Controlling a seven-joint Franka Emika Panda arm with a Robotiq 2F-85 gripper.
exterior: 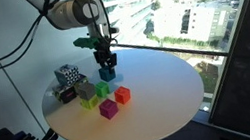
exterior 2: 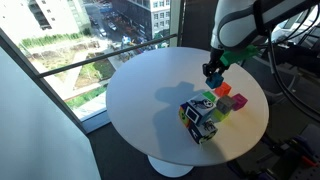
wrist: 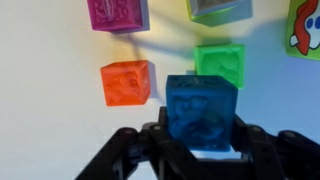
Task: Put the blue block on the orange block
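The end effector (wrist: 203, 140) pinches the blue block (wrist: 203, 110) by its sides, apparently lifted off the table (exterior: 165, 99) just beside the orange block (wrist: 127, 82), underside free for stacking on top.

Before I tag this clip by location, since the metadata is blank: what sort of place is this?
Probably a high-rise office or lab room: a large window looks down on city buildings, a round white table stands beside it, and a robot arm reaches over the table.
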